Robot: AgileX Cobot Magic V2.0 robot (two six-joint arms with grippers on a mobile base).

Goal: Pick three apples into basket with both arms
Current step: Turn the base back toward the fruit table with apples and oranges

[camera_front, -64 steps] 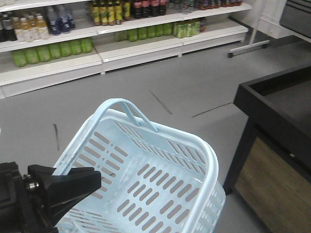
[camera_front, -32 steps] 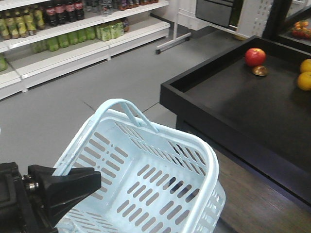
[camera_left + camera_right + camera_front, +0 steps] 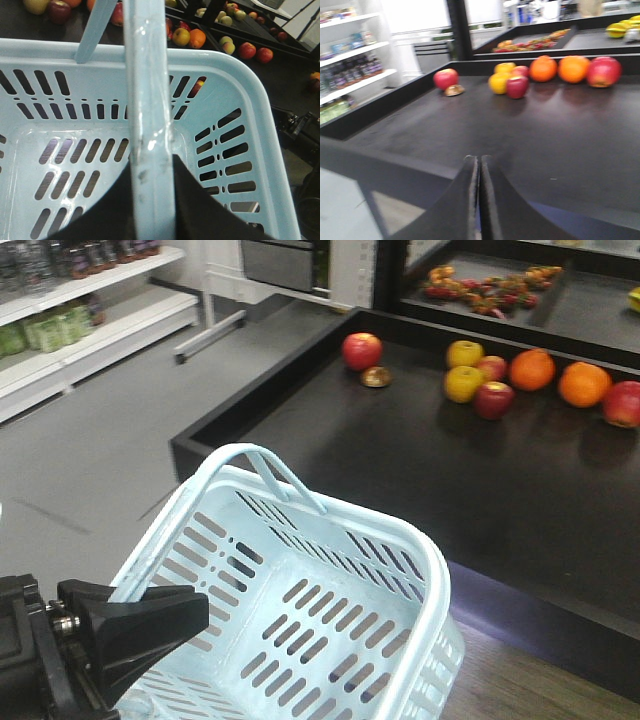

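Our left tool (image 3: 152, 210) grips the basket (image 3: 432, 575) by its handle (image 3: 147, 100), so it hangs mouth-up for fruit. Our right tool (image 3: 480, 200) is pinched together, empty; the red apples (image 3: 494, 398) lie on the desk (image 3: 380, 470), well beyond the basket.

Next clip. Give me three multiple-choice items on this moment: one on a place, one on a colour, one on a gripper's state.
1. Where do the red apples lie? A on the floor; B on the black display table; C on the shelves.
2. What colour is the basket? A pale blue; B red; C black.
3. How is the right gripper? A wide open; B shut on an apple; C shut, empty.
Key: 1 B, they rest on its dark top. 2 A, rim and slotted walls are pale blue. 3 C, its fingers meet with nothing between.
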